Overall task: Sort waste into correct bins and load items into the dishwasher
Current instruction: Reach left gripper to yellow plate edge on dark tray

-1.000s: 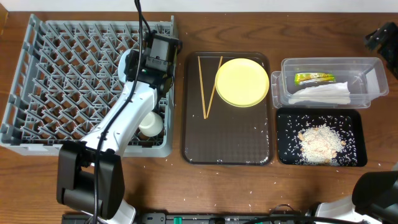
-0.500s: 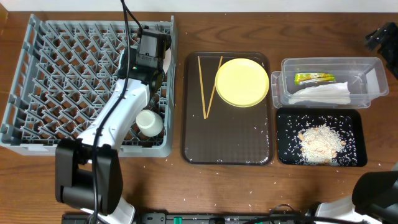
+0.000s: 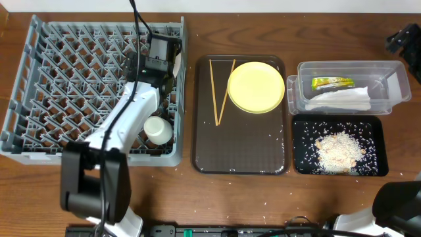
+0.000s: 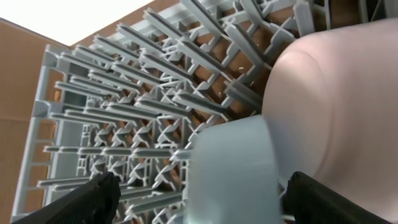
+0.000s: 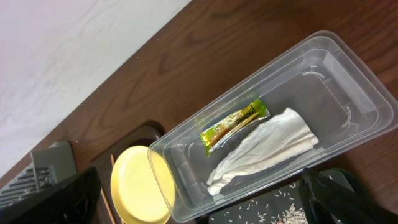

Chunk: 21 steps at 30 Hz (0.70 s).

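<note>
My left gripper point(image 4: 202, 199) is open over the right side of the grey dish rack point(image 3: 66, 79). The light blue bowl point(image 4: 230, 165) stands on edge between its fingers, and the white bowl point(image 4: 336, 99) is right behind it. The white cup point(image 3: 158, 130) sits in the rack near its front edge. The yellow plate point(image 3: 256, 87) and the chopsticks point(image 3: 220, 92) lie on the brown tray point(image 3: 240, 155). The clear tub point(image 3: 395, 72) holds the wrapper point(image 5: 236, 121) and the napkin point(image 5: 261, 149). My right gripper point(image 5: 199, 205) is open and empty above the tub.
The black tray point(image 3: 302, 164) with the rice crumbs point(image 3: 339, 151) lies in front of the clear tub. A few loose grains lie on the brown tray and on the table's front. The right arm point(image 3: 404, 39) shows at the far right edge.
My left arm has shifted a little to the left and down over the rack. The right arm, plate, chopsticks and bins have not moved.
</note>
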Tool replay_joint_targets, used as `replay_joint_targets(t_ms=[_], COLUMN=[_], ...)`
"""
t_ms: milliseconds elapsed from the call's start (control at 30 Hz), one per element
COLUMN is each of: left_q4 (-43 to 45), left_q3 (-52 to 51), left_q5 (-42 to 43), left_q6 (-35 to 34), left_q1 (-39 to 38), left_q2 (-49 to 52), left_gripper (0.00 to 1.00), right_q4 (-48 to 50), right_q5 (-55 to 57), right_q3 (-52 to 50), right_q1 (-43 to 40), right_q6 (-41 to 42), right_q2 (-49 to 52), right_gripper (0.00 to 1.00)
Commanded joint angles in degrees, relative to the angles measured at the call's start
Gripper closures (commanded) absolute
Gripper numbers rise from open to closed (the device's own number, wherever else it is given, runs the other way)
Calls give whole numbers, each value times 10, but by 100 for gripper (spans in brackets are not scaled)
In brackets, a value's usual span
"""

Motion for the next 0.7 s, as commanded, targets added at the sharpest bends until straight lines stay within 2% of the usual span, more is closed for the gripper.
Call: replay_joint_targets(t_ms=[0, 100, 167, 233, 300, 367, 433, 467, 567, 667], left_q4=[-23, -40, -62, -79, -80, -62, -50, -57, -115, -219], left_q3=[35, 35, 35, 34, 31, 31, 39, 66, 153, 269], left_q5=[2, 38, 103, 179, 250, 257, 268, 304, 359, 374], left_q6=[-28, -60, -111, -199, -347, -405, -418, -421, -430, -432], left_q1=[-15, -36, -58, -85, -125, -170, -193, -203, -203, -208], left_q2=[-105, -152, -172, -171, -138, -78, -33, 10, 87, 176], left_gripper=[14, 14, 18, 24, 27, 28, 28, 30, 31, 31], right_q4=[-1, -1, -1, -1, 0, -1, -1, -1, -1, -1], right_q5=[2, 2, 2, 2, 2, 2, 2, 2, 2, 2], right_q3=[6, 6, 6, 6, 6, 6, 6, 6, 6, 6], right_q1=[4, 4, 4, 4, 4, 4, 4, 4, 4, 4], right_q6=[-9, -9, -9, -9, -9, -9, -9, -9, -9, -9], right_q2=[-6, -6, -6, -6, -6, -6, -6, -6, -6, -6], right_gripper=[1, 1, 1, 1, 1, 1, 1, 1, 1, 1])
